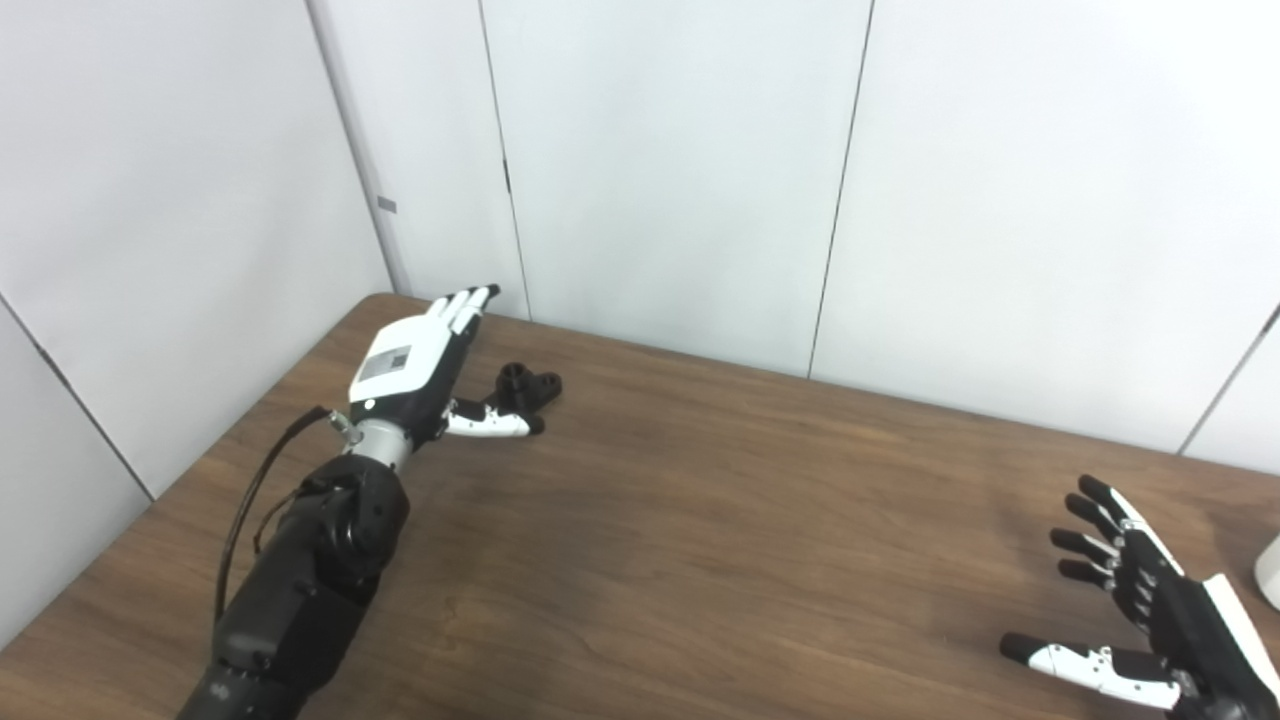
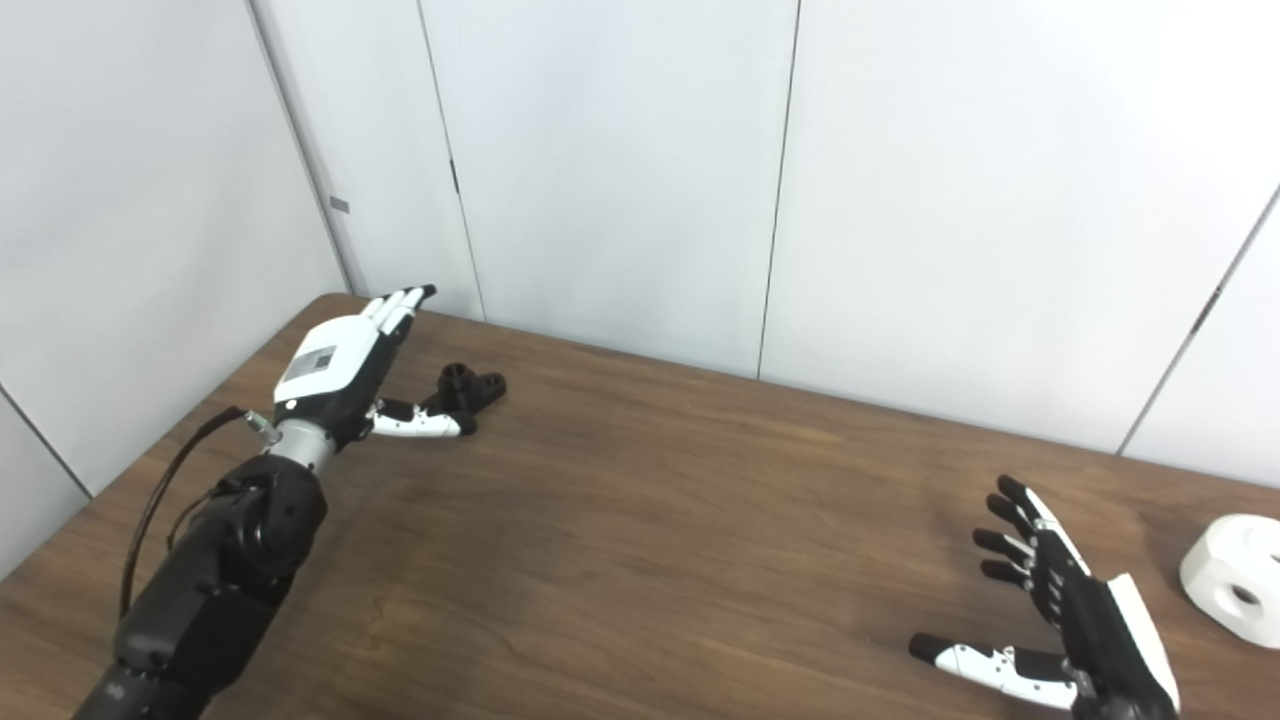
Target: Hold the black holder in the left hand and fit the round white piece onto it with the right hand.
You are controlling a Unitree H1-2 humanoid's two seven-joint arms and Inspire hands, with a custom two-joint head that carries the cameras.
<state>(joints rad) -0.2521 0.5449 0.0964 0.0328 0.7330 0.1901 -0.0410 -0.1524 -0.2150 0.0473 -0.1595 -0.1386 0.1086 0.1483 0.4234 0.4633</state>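
Nothing readable here tbh, just a grey label on the back of the left robot hand (image 1: 405,362), too blurry.

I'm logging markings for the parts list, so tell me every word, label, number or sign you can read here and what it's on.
None can be read.
Left hand: a grey label patch on its white back, too blurred to read.
Wall: a small grey tag on a panel seam, too small to read.

A bare lab or test room.
A wood-grain desk (image 1: 700,520) stood against plain white wall panels (image 1: 660,170), with nothing homely around.
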